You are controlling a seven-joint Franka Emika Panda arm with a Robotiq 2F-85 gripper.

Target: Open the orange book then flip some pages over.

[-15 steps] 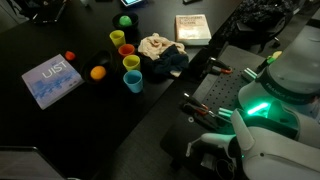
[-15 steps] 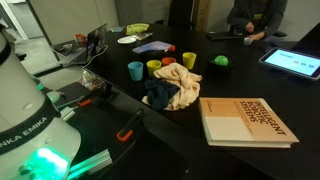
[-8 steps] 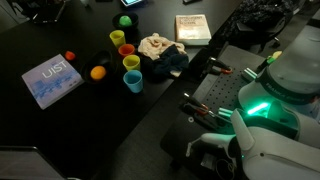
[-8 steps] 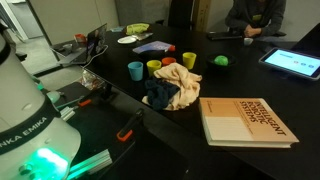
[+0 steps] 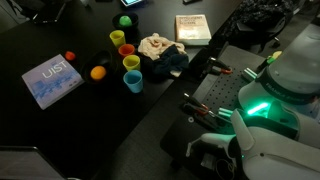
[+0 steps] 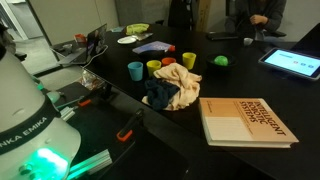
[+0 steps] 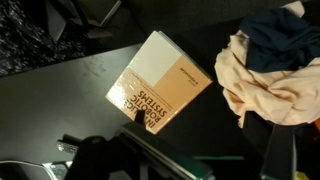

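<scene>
The orange book [image 5: 192, 28] lies closed and flat on the black table, cover up. It also shows near the front edge in an exterior view [image 6: 245, 120]. In the wrist view the book [image 7: 158, 85] lies at an angle, its title band towards the camera. My gripper [image 7: 205, 140] hovers above the table beside the book, apart from it. Its dark fingers stand wide apart with nothing between them. No pages show, since the book is closed. The gripper is out of sight in one exterior view.
A heap of cream and dark blue cloth [image 5: 160, 52] [image 6: 172, 90] [image 7: 270, 65] lies next to the book. Several coloured cups [image 5: 128, 60] stand beyond it. A blue book [image 5: 52, 80] [image 6: 295, 62], a green ball [image 6: 221, 61] and an orange ball [image 5: 97, 72] lie farther off. Clamps [image 6: 128, 130] grip the table edge.
The arm has moved; the book and the other things have not. A person at the far side of the table still shows partly in an exterior view.
</scene>
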